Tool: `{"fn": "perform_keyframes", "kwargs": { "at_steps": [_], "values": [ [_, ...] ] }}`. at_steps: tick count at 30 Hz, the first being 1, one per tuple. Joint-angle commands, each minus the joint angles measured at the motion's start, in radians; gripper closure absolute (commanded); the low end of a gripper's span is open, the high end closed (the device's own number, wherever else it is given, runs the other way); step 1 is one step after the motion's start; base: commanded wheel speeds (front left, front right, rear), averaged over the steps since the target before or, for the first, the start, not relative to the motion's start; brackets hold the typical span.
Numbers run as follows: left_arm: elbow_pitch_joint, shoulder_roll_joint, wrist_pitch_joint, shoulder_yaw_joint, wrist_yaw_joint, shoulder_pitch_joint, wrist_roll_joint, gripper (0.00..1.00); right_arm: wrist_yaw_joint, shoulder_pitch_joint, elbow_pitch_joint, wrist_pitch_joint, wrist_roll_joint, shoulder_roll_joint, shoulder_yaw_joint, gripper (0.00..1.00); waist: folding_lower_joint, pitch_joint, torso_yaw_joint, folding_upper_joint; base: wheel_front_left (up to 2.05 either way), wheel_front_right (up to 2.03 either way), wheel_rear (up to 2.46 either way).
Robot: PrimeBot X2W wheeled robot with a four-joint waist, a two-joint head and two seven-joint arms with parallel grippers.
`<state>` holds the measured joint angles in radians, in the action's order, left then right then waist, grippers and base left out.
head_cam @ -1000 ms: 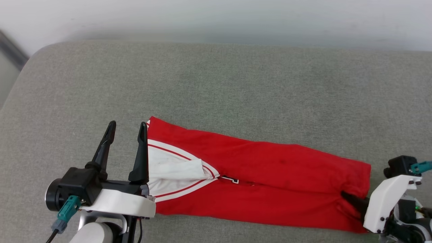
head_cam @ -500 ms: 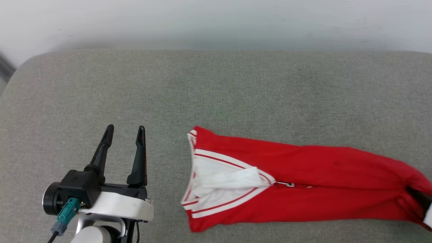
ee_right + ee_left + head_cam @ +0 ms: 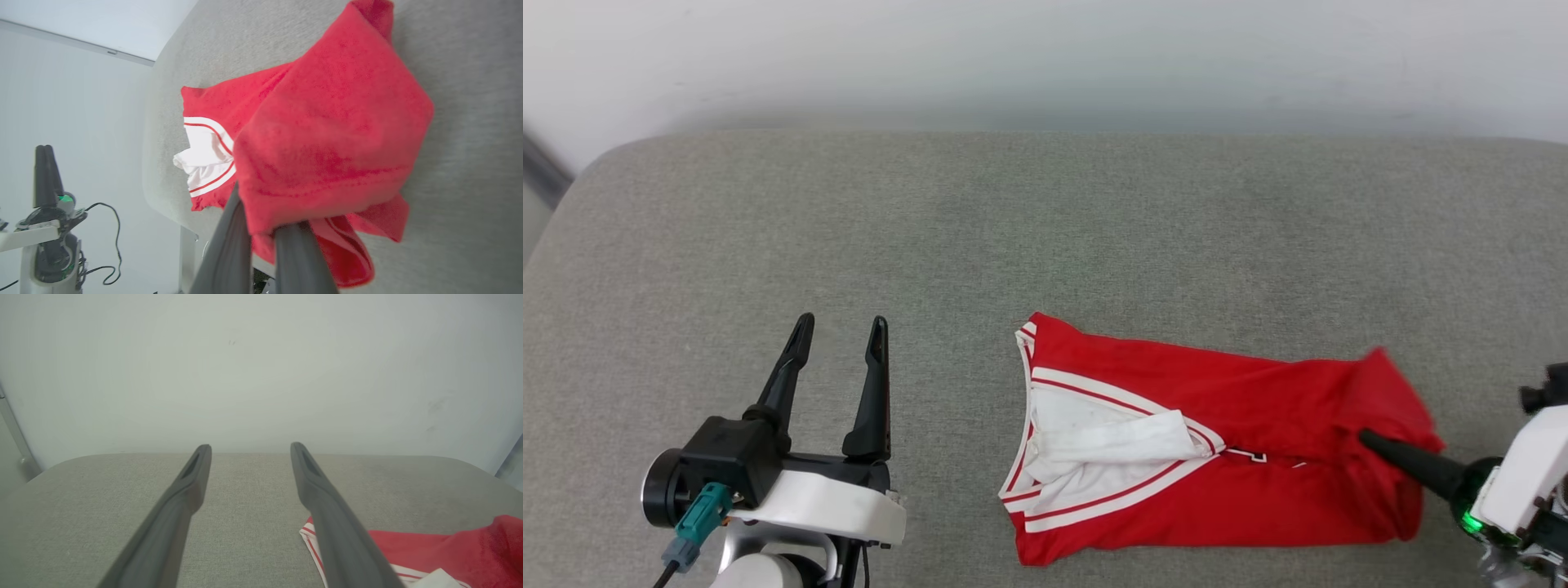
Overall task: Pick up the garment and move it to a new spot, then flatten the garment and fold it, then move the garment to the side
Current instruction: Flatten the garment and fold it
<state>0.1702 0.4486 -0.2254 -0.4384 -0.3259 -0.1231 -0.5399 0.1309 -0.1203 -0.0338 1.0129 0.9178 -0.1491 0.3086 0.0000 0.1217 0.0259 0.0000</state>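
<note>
The garment (image 3: pixel 1258 482), a red jersey with a white sleeve and striped trim, lies folded lengthwise on the grey cushion (image 3: pixel 1045 229), right of centre. My right gripper (image 3: pixel 1372 441) is shut on its right end, which is lifted and bunched toward the left. In the right wrist view the red garment (image 3: pixel 327 134) drapes over my fingers (image 3: pixel 229 253) and hides their tips. My left gripper (image 3: pixel 841 322) stands open and empty at the lower left, a gap away from the collar end. The left wrist view shows my left gripper (image 3: pixel 250 448) open, with the garment (image 3: pixel 429 547) at the lower right.
A pale wall (image 3: pixel 1045 57) rises behind the cushion's far edge. The cushion's rounded left corner (image 3: pixel 596 163) drops off toward the floor. Bare grey fabric stretches beyond and left of the garment. My left gripper (image 3: pixel 45 175) stands at the far left of the right wrist view.
The garment has slid right, away from my left gripper. My right gripper then carried the garment's right end back leftward, bunching it up. The left gripper stayed open; the camera shifted slightly.
</note>
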Motion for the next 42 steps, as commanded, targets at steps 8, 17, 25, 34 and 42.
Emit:
{"fn": "perform_keyframes", "kwargs": {
  "at_steps": [8,17,25,34,42],
  "values": [
    [-0.015,-0.013,0.004,-0.019,0.016,-0.029,-0.006,0.0,0.0,-0.069,-0.07,0.127,0.205,0.096,-0.025,1.0,0.0,0.007,0.052,0.0,0.0,0.0,0.0],
    [-0.047,-0.047,-0.014,-0.034,0.043,-0.076,-0.007,0.0,0.0,-0.168,-0.226,0.015,0.325,0.099,-0.271,1.0,0.0,0.055,0.121,0.0,0.0,0.0,0.0],
    [-0.078,-0.075,-0.027,-0.032,0.06,-0.103,-0.005,0.0,0.0,-0.247,-0.334,-0.133,0.287,0.099,-0.48,0.0,0.0,0.089,0.156,0.0,0.0,0.0,0.0],
    [-0.095,-0.086,-0.034,-0.02,0.066,-0.098,0.002,0.0,0.0,-0.294,-0.265,-0.22,0.207,0.042,-0.626,0.0,0.0,0.088,0.14,0.0,0.0,0.0,0.0],
    [-0.103,-0.083,-0.036,-0.013,0.061,-0.078,0.006,0.0,0.0,-0.312,-0.177,-0.465,-0.161,-0.155,-0.783,0.0,0.0,0.058,0.089,0.0,0.0,0.0,0.0]
  ]
}}
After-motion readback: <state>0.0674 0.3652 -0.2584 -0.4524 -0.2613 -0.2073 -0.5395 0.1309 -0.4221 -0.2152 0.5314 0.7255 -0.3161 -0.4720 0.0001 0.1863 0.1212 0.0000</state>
